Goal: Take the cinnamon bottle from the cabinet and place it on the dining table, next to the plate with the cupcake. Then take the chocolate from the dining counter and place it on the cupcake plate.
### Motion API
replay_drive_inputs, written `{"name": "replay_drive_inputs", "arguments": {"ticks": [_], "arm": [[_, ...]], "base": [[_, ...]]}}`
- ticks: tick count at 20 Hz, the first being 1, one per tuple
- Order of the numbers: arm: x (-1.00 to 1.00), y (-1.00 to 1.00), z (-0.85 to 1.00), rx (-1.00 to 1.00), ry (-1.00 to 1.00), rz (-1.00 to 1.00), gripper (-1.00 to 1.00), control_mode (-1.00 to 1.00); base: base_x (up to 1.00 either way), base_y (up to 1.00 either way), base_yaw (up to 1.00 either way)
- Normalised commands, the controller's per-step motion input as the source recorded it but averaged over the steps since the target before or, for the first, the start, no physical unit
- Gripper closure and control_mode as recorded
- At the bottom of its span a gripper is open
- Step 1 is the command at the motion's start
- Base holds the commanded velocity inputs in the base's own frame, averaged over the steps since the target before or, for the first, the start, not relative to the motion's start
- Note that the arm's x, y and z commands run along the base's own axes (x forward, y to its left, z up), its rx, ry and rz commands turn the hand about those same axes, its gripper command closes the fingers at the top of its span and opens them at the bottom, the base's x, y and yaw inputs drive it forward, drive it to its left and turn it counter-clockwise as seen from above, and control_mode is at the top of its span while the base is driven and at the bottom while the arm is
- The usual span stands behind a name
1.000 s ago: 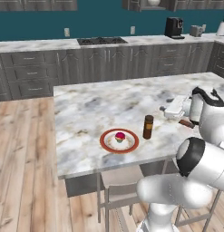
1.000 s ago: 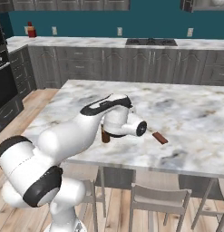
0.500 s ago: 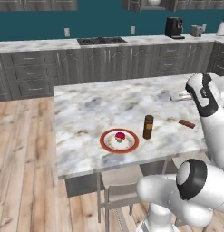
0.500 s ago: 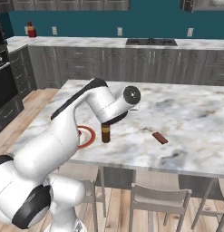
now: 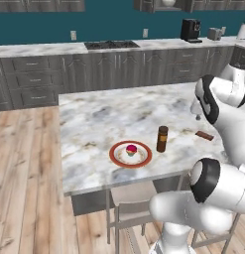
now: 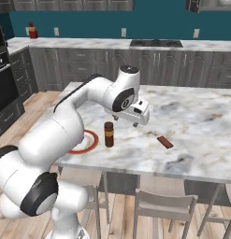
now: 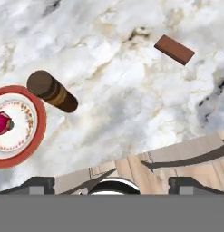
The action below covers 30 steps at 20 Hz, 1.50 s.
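Observation:
The brown cinnamon bottle [image 5: 162,139] [image 6: 108,134] [image 7: 51,91] stands upright on the marble dining table [image 5: 104,119], just right of the red-rimmed plate [image 5: 130,154] [image 7: 22,131] with the pink cupcake [image 5: 131,149] [image 7: 2,123]. The flat brown chocolate [image 5: 205,135] [image 6: 165,142] [image 7: 174,49] lies on the table further right. My gripper [image 6: 135,120] [image 5: 196,114] [image 7: 112,183] hangs open above the table between bottle and chocolate, facing down, with nothing between its fingers [image 7: 38,183].
Stools [image 6: 161,205] stand under the table's near edge. A grey counter [image 5: 119,45] with a stovetop and a coffee machine [image 5: 190,30] runs along the back wall. A red bottle [image 6: 32,31] sits at the far left of that counter.
My arm has swung up and away from the bottle, and the hand now faces down over the table. Bottle, plate and chocolate have stayed put.

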Motion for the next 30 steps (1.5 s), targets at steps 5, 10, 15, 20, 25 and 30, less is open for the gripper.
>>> {"name": "replay_drive_inputs", "arguments": {"ticks": [5,10,15,20,25,30], "arm": [[0.00,-0.99,-0.61,0.00,0.17,-0.06,-1.00,-1.00],[0.26,-0.91,-0.49,-0.01,0.05,0.02,-1.00,-1.00],[0.69,-0.38,-0.65,-0.03,0.12,0.14,-1.00,-1.00],[0.84,-0.19,-0.45,-0.08,0.03,0.27,-1.00,-1.00],[0.61,-0.20,-0.38,-0.03,0.06,0.28,-1.00,-1.00],[0.50,-0.20,-0.38,0.00,0.06,0.22,-1.00,-1.00]], "base": [[0.00,0.00,0.00],[0.00,0.00,0.00],[0.00,0.00,0.00],[0.00,0.00,0.00],[0.00,0.00,0.00],[0.00,0.00,0.00]]}}
